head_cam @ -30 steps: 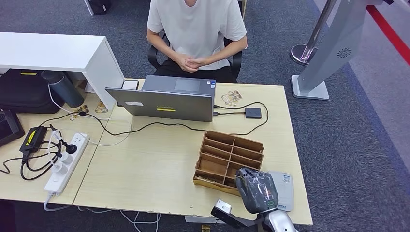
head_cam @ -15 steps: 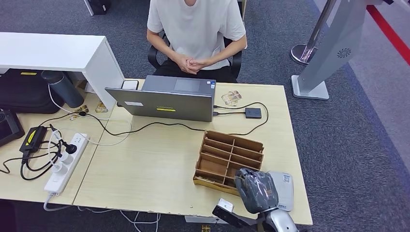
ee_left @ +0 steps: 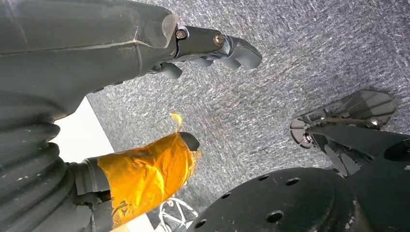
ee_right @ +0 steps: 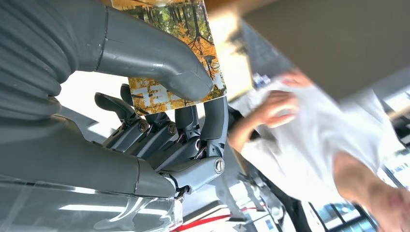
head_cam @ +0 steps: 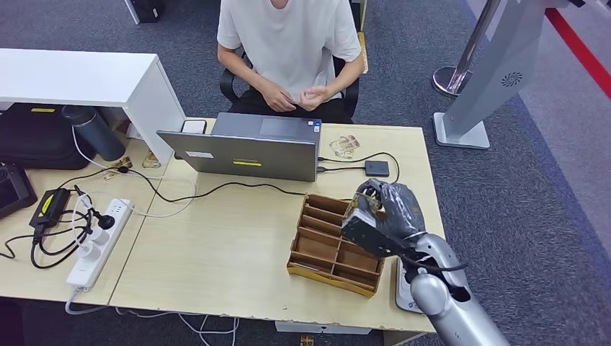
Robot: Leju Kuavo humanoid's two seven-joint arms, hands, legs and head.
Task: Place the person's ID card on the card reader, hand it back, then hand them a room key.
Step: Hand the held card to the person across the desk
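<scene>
Here, card: a card point(ee_right: 169, 48) printed with autumn trees sits pinched in the right hand point(head_cam: 389, 209), thumb point(ee_right: 159, 58) on its printed face and dark fingers point(ee_right: 212, 121) behind it
Right hand: raised over the far right corner of the wooden tray point(head_cam: 317, 249), holding the card; in the head view a small patterned edge point(head_cam: 358, 209) shows at the fingers
Left hand: the left hand point(ee_left: 121, 63) hangs over grey carpet point(ee_left: 270, 67), thumb wrapped in orange tape point(ee_left: 145, 174), fingers apart and holding nothing
Reader: a pale flat reader point(head_cam: 400, 285) lies on the table's point(head_cam: 216, 259) near right edge, just beside the tray, mostly hidden by the right forearm
Person: a person point(head_cam: 288, 43) in a white shirt sits across the table, hands point(head_cam: 295, 97) in front of the body, well apart from the card
Between: an open laptop point(head_cam: 245, 148) stands between the person and the tray; a small black box point(head_cam: 377, 169) on a cable lies just beyond the right hand, and more patterned cards point(head_cam: 346, 146) lie near the far edge
Left side: a power strip point(head_cam: 97, 241) with plugs, tangled cables and a dark bottle point(head_cam: 94, 131) sit well away from the hand
</scene>
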